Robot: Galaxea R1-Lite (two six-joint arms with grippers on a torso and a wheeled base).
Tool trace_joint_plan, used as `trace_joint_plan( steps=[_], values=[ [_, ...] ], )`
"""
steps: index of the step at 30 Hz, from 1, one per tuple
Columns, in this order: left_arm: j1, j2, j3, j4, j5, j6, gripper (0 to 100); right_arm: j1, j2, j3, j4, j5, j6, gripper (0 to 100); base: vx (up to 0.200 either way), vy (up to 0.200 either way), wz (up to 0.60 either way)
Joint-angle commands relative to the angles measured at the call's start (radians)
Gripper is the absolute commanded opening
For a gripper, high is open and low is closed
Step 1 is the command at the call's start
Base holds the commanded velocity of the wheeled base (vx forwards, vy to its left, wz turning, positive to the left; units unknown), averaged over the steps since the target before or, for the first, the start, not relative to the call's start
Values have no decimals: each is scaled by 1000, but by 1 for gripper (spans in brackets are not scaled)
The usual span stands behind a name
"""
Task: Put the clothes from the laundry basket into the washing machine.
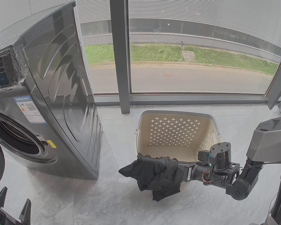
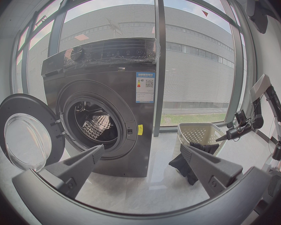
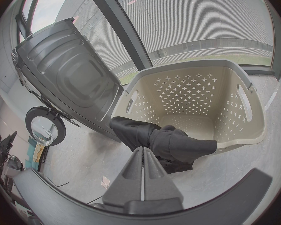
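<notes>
Grey stone floor (image 1: pixel 100 200) runs to a tall window (image 1: pixel 193 47); on it, to the robot's left, stands the washer (image 1: pixel 62 88), its round door (image 2: pixel 28 132) swung wide and the drum mouth (image 1: pixel 15 138) open; the basket (image 1: pixel 175 130) sits well to the washer's right, its starred walls and bottom bare, so I judge this the last piece out; the garment (image 1: pixel 156 174), black and bunched, hangs off the floor at the basket's near rim, whether touching it I cannot tell; its long axis lies across the head view, loose end pointing toward the washer, gathered end at the right gripper (image 3: pixel 143 149), whose jaws are pinched tight on the cloth; carrying it over and dropping it in the drum is left; the left gripper (image 2: pixel 142 147) hangs low facing the drum, spread wide, holding nothing.
</notes>
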Motion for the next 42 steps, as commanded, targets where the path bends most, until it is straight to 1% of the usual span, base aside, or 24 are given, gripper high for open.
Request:
trace_joint_plan(
  steps=[1,7,9,11,14,15,16,19,21,29,33,38,42],
  values=[
    [0,-16,15,0,1,0,100,9,-65,20,-3,0,0,0,0,0,0],
    [0,-16,15,0,1,0,100,18,-49,37,3,-3,0,0,0,0,0],
    [0,-16,15,0,1,0,100,20,-23,40,0,-6,1,0,0,0,0],
    [0,-16,15,0,1,0,100,24,59,52,-12,-7,0,0,0,0,0],
    [0,-16,15,0,1,1,100,29,102,58,-37,-9,-2,0,0,0,0],
    [0,-16,15,0,1,1,100,33,121,58,-58,-12,0,100,0,0,0],
    [0,-16,15,0,1,3,100,38,144,57,-90,-12,0,100,0,0,0],
    [0,-16,15,0,1,3,100,38,174,54,-130,-17,-5,100,0,0,0],
    [0,-16,15,0,1,3,100,37,194,52,-159,-30,-8,100,-100,0,0],
    [0,-16,15,-2,1,3,100,26,196,46,-146,-35,-11,100,-200,0,0],
    [0,-16,15,0,1,4,100,17,213,34,-147,-35,-11,100,0,0,0],
    [0,-16,15,-2,-1,4,100,-13,250,-31,-144,-35,-11,100,0,0,0],
    [0,-16,15,-2,-1,3,100,-49,282,-95,-110,-36,-14,100,0,0,0]
  ],
)
